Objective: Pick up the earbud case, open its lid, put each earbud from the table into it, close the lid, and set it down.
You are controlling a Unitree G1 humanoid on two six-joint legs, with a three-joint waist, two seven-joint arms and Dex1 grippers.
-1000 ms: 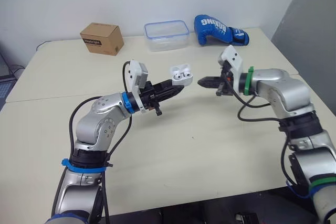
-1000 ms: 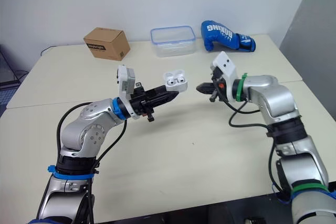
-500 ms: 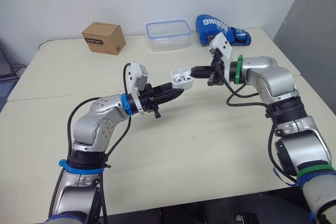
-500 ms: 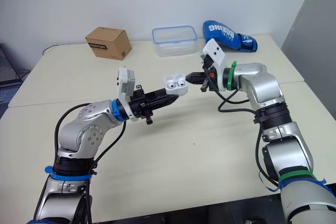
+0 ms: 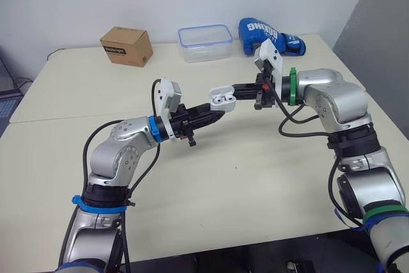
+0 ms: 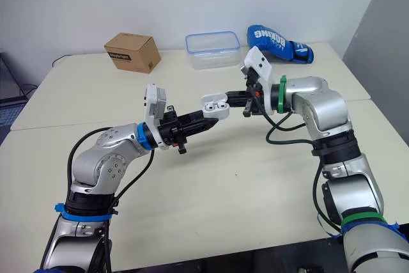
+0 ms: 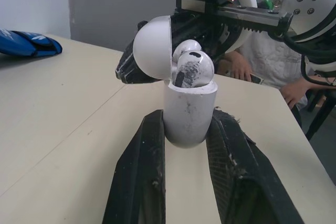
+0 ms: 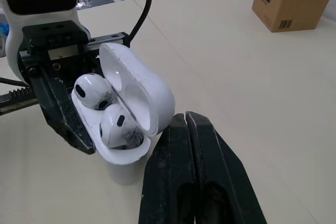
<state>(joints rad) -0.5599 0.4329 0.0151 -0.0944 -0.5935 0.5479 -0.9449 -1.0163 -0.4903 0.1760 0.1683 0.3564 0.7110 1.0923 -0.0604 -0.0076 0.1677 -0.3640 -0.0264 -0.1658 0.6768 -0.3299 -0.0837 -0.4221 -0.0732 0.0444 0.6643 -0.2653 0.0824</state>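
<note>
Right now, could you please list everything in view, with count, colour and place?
table: one, cream, beneath everything
earbud case: one, white, lid open, held in the air
earbuds: two, white, inside the case
cardboard box: one, brown, table's far left
plastic container: one, clear with blue rim, far middle
boxing glove: one, blue, far right
person: one, white top, beyond the table
left gripper: one, black, shut on the earbud case
right gripper: one, black, shut, tips at the lid

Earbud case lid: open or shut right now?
Open: the lid stands hinged away from the earbud case, with both earbuds showing inside.
</note>
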